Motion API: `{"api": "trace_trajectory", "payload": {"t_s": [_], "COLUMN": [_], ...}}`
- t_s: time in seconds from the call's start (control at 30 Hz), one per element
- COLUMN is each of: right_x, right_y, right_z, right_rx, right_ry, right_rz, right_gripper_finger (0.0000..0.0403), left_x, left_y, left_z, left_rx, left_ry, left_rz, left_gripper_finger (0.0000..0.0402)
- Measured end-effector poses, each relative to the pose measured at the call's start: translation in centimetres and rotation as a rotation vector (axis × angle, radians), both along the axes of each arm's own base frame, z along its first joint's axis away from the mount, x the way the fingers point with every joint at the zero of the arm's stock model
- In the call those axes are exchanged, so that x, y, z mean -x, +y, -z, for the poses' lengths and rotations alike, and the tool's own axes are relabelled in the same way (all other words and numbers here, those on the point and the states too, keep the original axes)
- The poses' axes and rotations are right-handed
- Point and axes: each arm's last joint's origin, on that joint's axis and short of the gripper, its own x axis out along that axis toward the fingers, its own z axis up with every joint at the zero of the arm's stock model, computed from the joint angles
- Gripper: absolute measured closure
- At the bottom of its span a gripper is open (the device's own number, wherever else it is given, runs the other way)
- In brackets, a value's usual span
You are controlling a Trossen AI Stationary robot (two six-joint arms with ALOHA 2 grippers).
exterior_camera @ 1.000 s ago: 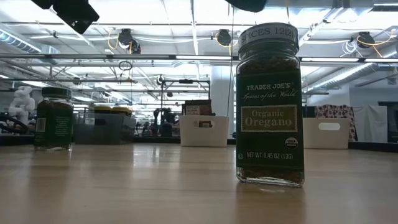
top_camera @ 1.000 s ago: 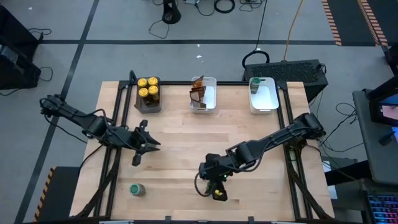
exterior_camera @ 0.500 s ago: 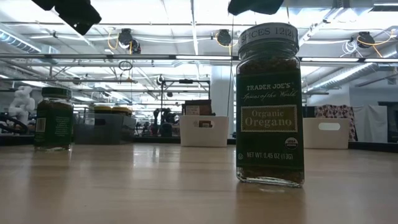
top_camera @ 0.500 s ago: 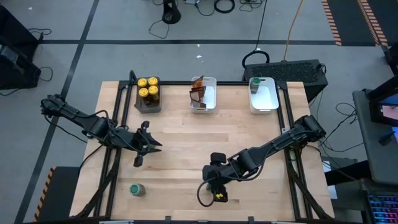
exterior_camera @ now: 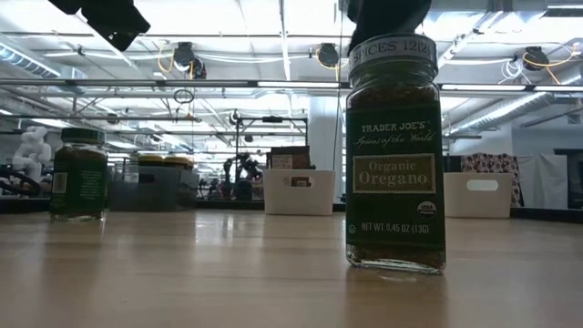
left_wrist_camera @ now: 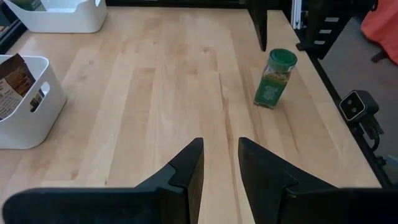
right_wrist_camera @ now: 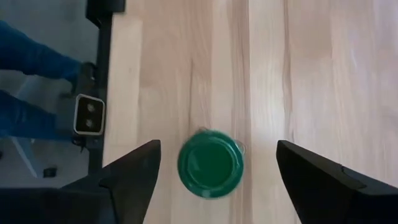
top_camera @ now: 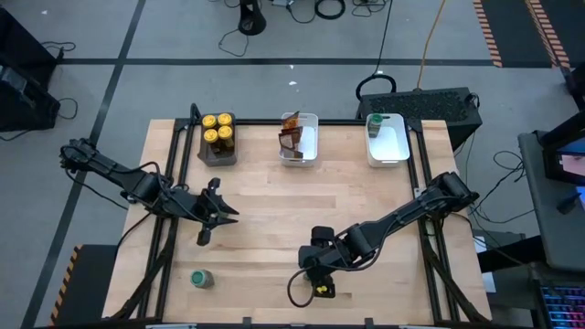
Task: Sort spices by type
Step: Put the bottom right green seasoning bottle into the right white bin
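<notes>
while the right gripper (right_wrist_camera: 211, 171) hovers jaws wide over it, the green-lid oregano jar (exterior_camera: 395, 155) stands upright near the table's (top_camera: 265, 201) front edge; left gripper (left_wrist_camera: 219, 163) narrow, empty.

My R arm runs in from the 4 o'clock edge, elbow bent, wrist pitched straight down near 6 o'clock. R gripper (top_camera: 321, 285) has its fingers (right_wrist_camera: 134, 177) spread wide, nothing between the pads yet. My L arm comes from 9 o'clock, stretched high twd centre, L gripper (top_camera: 219, 212) w/ fingers (left_wrist_camera: 186, 171) nearly together, narrow gap, holding nothing.
</notes>
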Motion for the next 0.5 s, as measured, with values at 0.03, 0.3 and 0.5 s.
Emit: {"api": "trace_trajectory", "payload": {"t_s": [0.03, 0.3, 0.5], "right_x": [-0.1, 0.4, 0.3], "right_y": [0.2, 1.4, 1.9], "right_z": [0.1, 0.8, 1.9], "right_rx": [0.000, 0.040, 0.101], "right_ry": [-0.006, 0.007, 0.017], "right_rz": [-0.004, -0.065, -0.048], "right_gripper_finger": [0.0097, 0.0099, 0.0100], "left_x": [0.0, 0.0, 0.0], "left_y": [0.0, 0.0, 0.0], "left_z": [0.0, 0.0, 0.0], "left_rx": [0.001, 0.001, -0.009], "left_ry": [0.000, 0.002, -0.001], "left_rz": [-0.001, -0.002, -0.005], "left_gripper_finger": [0.0297, 0.0297, 0.0297]}}
